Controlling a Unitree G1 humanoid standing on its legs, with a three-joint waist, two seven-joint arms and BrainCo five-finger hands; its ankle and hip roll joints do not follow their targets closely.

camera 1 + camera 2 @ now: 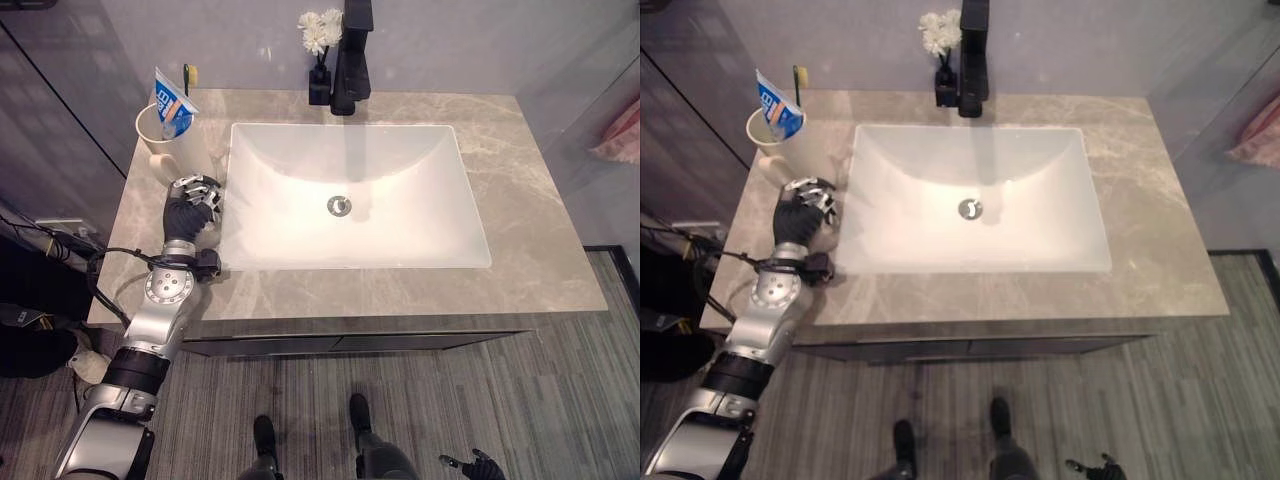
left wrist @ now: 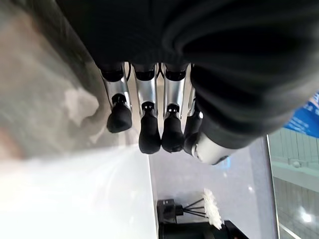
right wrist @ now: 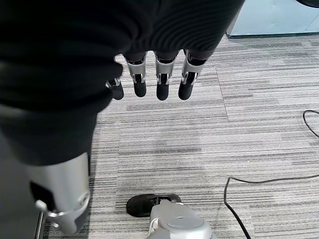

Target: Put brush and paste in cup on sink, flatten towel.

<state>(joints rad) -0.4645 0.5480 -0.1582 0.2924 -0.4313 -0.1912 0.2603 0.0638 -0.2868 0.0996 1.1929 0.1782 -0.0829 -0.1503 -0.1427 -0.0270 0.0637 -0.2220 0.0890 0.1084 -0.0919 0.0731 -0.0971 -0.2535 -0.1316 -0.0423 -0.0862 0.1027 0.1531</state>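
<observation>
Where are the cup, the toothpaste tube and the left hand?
cup (image 1: 152,133): left eye view, on its white front wall below the rim.
toothpaste tube (image 1: 172,103): left eye view, on the blue body standing in the cup.
left hand (image 1: 190,203): left eye view, on its dark ribbed back.

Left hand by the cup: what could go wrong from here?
1. The left hand sits close beside the cup; swinging away could tip it, spilling the toothpaste and toothbrush.
2. A pink cloth shows at the far right edge, probably a stretch for the lowered right hand.
</observation>
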